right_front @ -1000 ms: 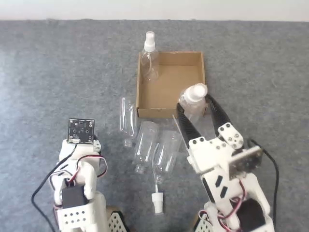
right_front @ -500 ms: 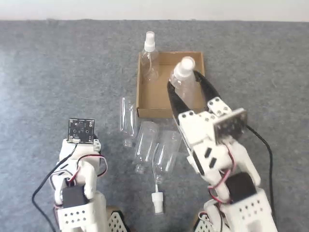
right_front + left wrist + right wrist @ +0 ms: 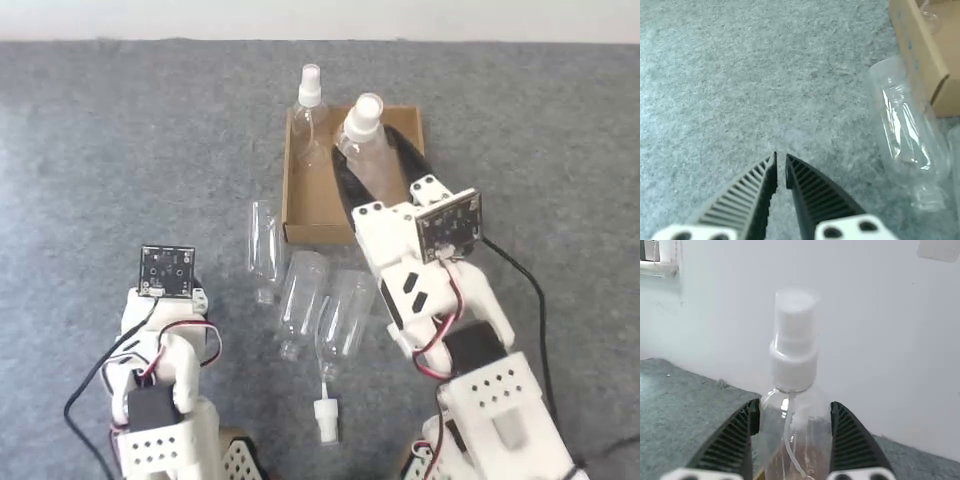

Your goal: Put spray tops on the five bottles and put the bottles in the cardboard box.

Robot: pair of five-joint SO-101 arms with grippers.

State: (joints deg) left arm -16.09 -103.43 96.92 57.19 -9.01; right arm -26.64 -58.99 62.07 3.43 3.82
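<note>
Grips a clear bottle (image 3: 380, 175) upright in the right pincer (image 3: 370, 150), black fingers (image 3: 346, 190) clamped on either side of its body. Has a white spray top (image 3: 367, 108) already on the neck. Hangs over the inside of the cardboard box (image 3: 288, 190), toward the box's right half; can't tell if the base touches the box floor. Same grip via right wrist cam: right pincer (image 3: 795, 412) pressed on the clear bottle (image 3: 796, 450) just under its shoulder, spray top (image 3: 794, 340) up against a white wall (image 3: 890, 340) behind.

In the box's far-left corner: a 2nd capped bottle (image 3: 311, 125), top poking past the far rim; upright or leaning, can't tell.

On the grey tabletop (image 3: 120, 150), near side of the box: three bottles w/o tops, lying down. Leftmost bottle (image 3: 263, 250) just beside the box's near-left corner. Middle bottle (image 3: 300, 300) & rightmost bottle (image 3: 345, 315) side by side, nearly touching, necks toward the arms. Just past the rightmost's neck: a loose spray top (image 3: 326, 415), on its own.

At near-left, well apart from the box: left pincer (image 3: 781, 165) together but for a thin slit, gripping nothing, low over bare tabletop. Off to one side in that cam: leftmost bottle (image 3: 905, 130) lying beside the box's corner (image 3: 922, 55).
</note>
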